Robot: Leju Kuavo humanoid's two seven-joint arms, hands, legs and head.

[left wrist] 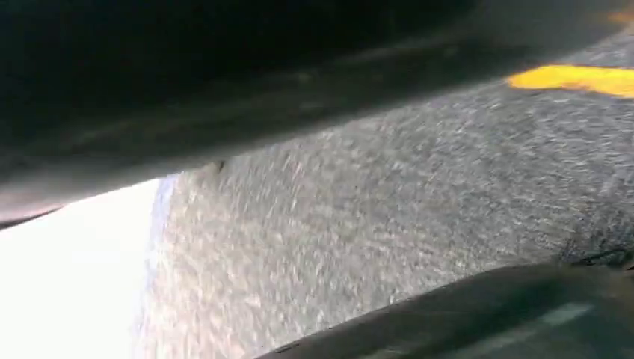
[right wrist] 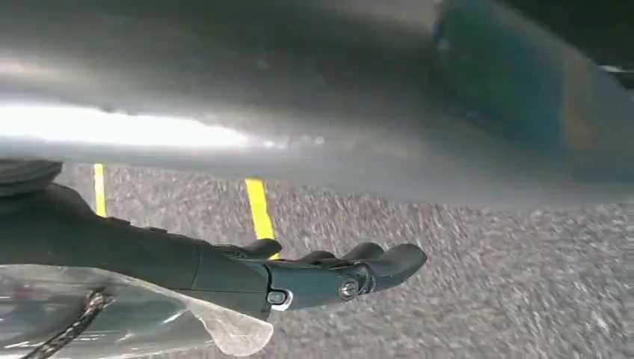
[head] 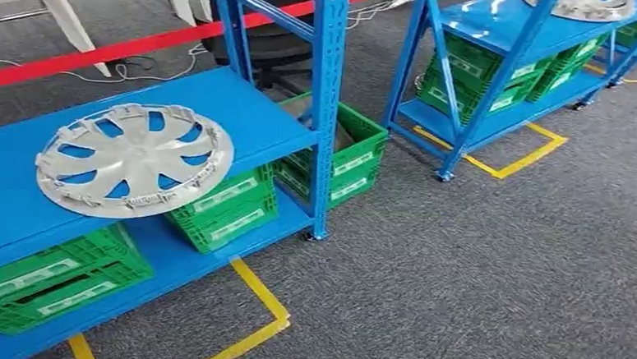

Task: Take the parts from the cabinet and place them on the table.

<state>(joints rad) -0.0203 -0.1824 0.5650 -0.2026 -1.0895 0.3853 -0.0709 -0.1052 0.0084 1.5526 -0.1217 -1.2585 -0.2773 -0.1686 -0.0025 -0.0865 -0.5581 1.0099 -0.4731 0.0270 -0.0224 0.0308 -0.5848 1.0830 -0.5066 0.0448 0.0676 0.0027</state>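
Silver wheel cover (head: 133, 160) lies flat on the blue shelf (head: 253, 114), overhanging its front edge, above green crates (head: 227, 208). My right hand (right wrist: 299, 273) hangs empty, fingers loosely extended over grey carpet (right wrist: 486, 299); left hand's state indeterminable.

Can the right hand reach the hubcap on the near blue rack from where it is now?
Probably not yet. The right hand hangs low over the carpet, while the hubcap lies uncovered on the blue rack, nothing above it. The path looks free, but the arm must first rise.
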